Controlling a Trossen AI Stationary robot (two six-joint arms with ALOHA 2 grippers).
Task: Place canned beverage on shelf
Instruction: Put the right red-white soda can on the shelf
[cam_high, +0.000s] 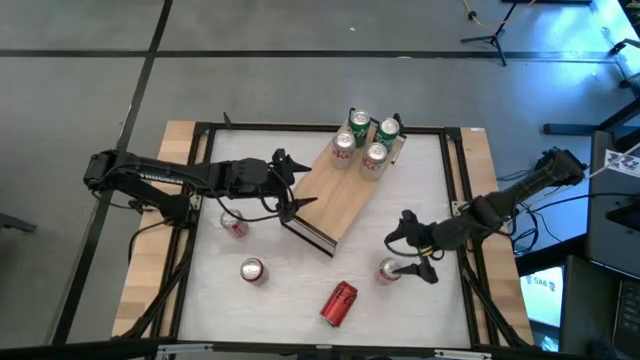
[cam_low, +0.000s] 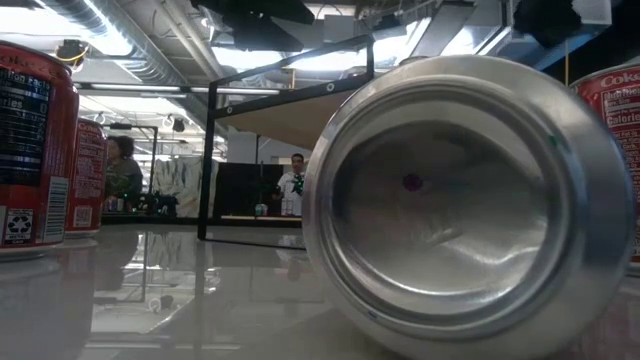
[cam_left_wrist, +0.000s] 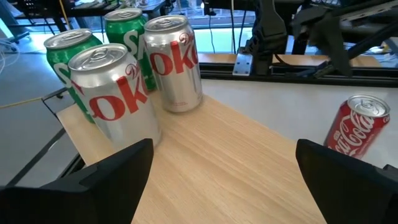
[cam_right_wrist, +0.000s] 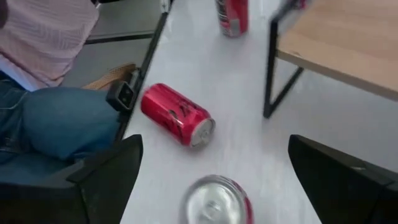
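1. On the left of the white tabletop (cam_high: 300, 300), the left claw (cam_high: 287, 185) is hovering at the near end of the shelf (cam_high: 335, 205), its fingers spread apart and gripping nothing.
2. Just below that arm, one red can (cam_high: 234, 224) is standing upright on the tabletop, partly hidden by the arm.
3. Nearer the front edge, a second red can (cam_high: 252, 270) is standing upright, well apart from the shelf.
4. In the middle, the shelf is lying diagonally across the tabletop, a light-wood board with a dark frame at its short ends.
5. At its far end, four cans are standing upright in two pairs: two silver cans (cam_left_wrist: 115, 93) with red lettering, and two green cans (cam_left_wrist: 127, 34) behind them.
6. Toward the front, right of the second can, one red can (cam_high: 338, 303) is lying on its side; in the low view its silver base is filling most of the picture.
7. On the right, the right claw (cam_high: 412, 252) is hanging just above another upright red can (cam_high: 388, 271), its fingers spread wide to either side of it and not touching it.
8. Counted together, four red cans are sitting on the tabletop and four cans on the shelf.
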